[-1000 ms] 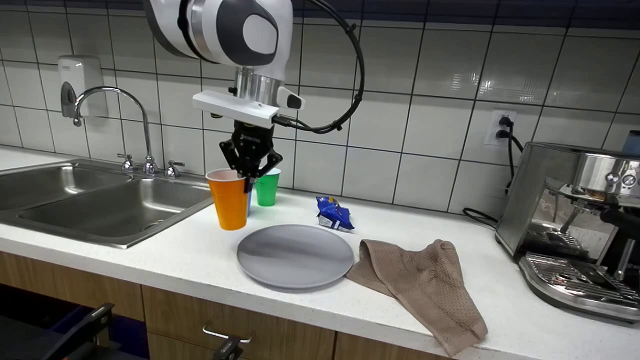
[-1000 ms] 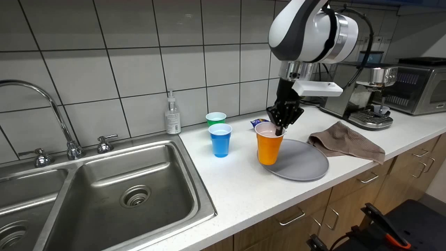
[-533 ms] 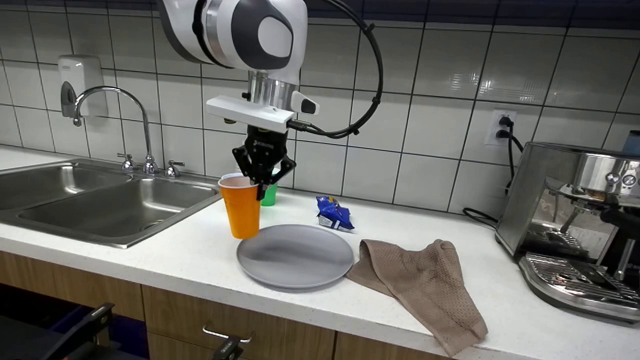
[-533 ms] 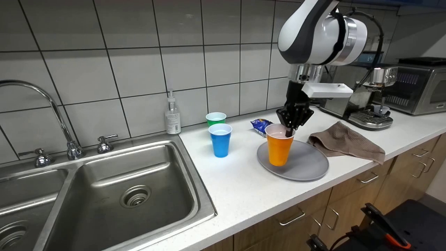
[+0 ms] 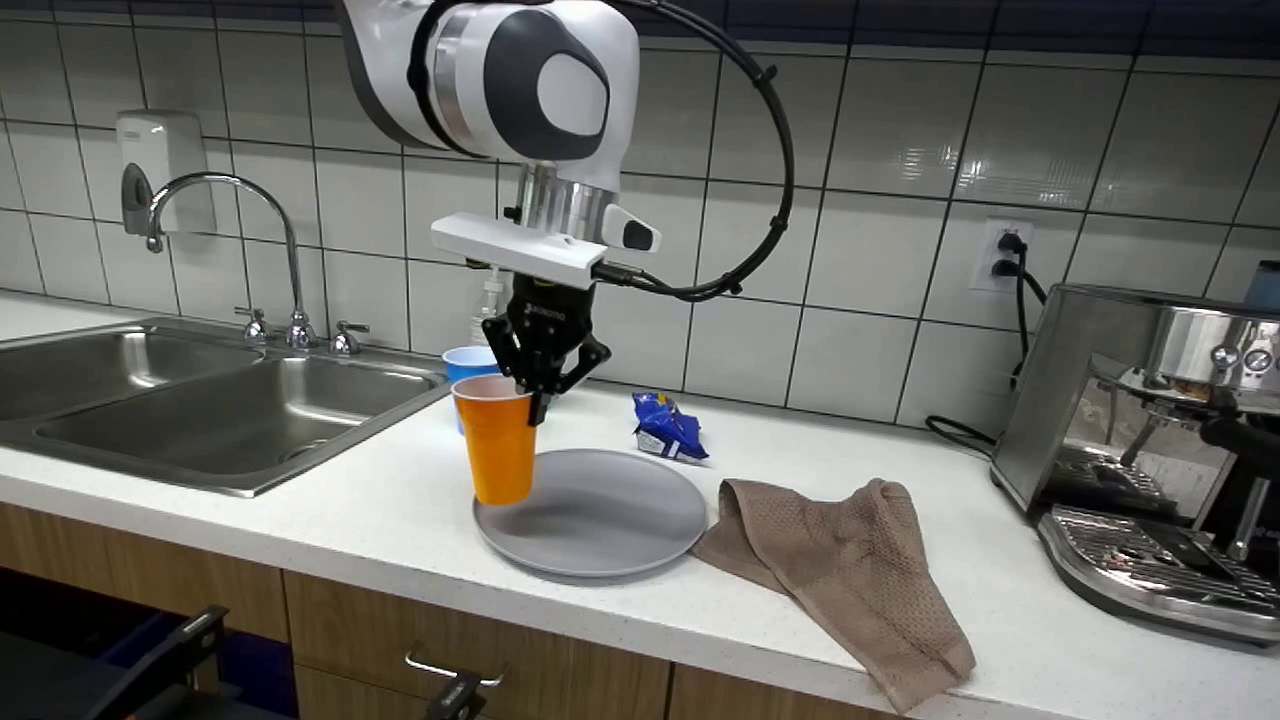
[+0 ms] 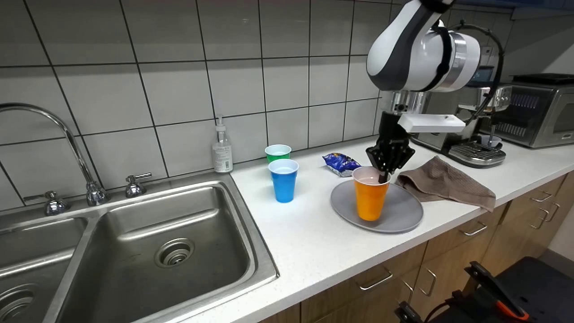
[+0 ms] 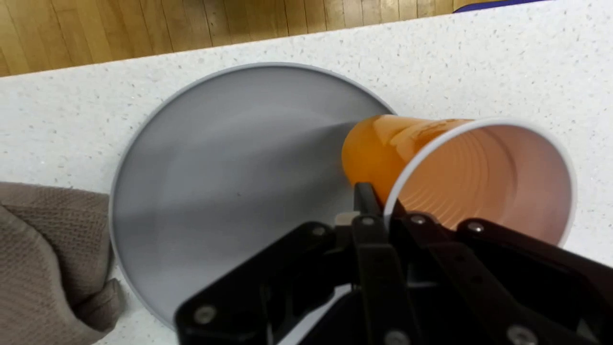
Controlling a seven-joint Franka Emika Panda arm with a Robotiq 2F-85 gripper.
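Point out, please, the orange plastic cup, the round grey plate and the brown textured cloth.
Orange plastic cup (image 6: 370, 199): in an exterior view, its outer wall.
Round grey plate (image 7: 230, 177): in the wrist view, its bare middle.
Brown textured cloth (image 5: 855, 565): in an exterior view, its middle.

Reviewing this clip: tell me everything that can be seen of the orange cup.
The orange cup is tapered and looks like thin plastic: orange outside, paler and pinkish inside, with a white rim and fine curved ridges on the inner wall. It is held roughly upright, mouth up. The gripper is closed on its wall at the rim. Its base shows against the gray plate in all three views; whether the two touch, I cannot tell.
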